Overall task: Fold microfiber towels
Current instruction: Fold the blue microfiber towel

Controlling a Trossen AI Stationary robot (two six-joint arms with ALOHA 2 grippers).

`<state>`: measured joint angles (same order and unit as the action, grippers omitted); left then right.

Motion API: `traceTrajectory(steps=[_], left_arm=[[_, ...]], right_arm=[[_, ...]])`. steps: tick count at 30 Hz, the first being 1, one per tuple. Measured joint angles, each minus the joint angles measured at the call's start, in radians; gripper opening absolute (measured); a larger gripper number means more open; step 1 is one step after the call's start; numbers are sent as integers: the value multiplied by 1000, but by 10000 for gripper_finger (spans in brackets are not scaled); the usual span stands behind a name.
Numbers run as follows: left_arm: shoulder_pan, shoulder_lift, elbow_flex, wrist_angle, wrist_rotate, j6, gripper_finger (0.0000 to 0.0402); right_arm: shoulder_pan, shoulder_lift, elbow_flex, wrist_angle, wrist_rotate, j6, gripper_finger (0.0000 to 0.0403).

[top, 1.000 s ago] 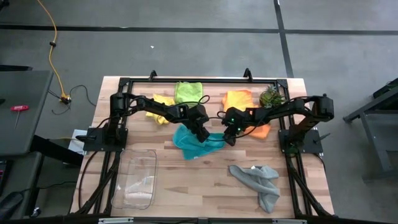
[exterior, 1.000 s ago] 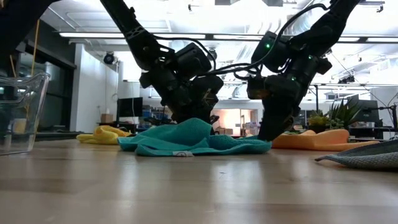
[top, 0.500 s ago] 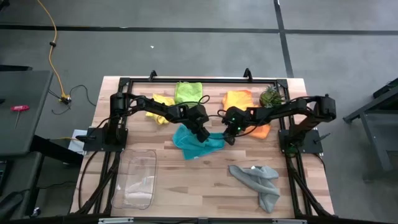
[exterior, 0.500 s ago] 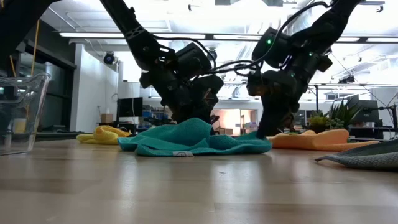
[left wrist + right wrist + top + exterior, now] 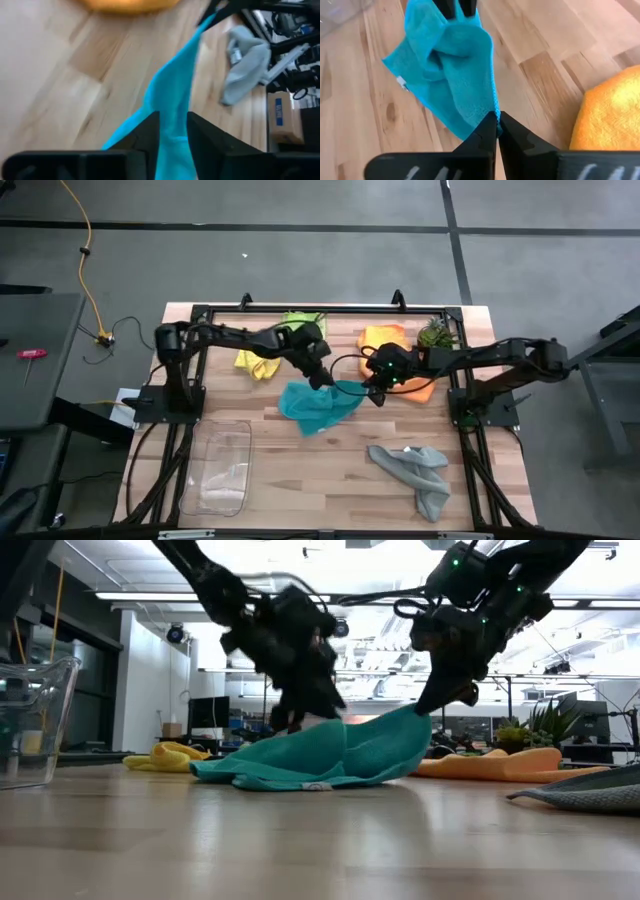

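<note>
A robotics lab or open workshop hall is indicated. A wooden tabletop point(image 5: 300, 470) fitted with a black frame point(image 5: 330, 310) is seen on a grey concrete floor point(image 5: 300, 240) marked with dark lines, and a yellow cable point(image 5: 88, 270) is trailed across it. Beyond the tabletop, long ceiling strip lights point(image 5: 150, 596), monitors point(image 5: 210, 712) and further benches are seen.

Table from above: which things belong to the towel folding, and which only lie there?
Belong to the job:
teal towel, held by the right claw
yellow towel
lime green towel
orange towel
grey towel

Only lying there:
clear plastic tray
spiky green plant
</note>
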<state>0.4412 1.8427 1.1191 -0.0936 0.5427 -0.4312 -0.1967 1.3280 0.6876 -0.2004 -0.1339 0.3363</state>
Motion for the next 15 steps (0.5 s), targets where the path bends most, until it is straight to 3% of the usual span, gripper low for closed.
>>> traceTrajectory(steps=[5,9,15], left_arm=[[-6,-148,0,-101,-48,103,131],[-74,-247,0,-201,-167,248,151],[-258,-233,1,-172,-378,435,153]], right_arm=[[-4,-29,0,-7,21,37,0],[-30,-23,0,-4,28,113,0],[-52,14,0,0,20,176,0]])
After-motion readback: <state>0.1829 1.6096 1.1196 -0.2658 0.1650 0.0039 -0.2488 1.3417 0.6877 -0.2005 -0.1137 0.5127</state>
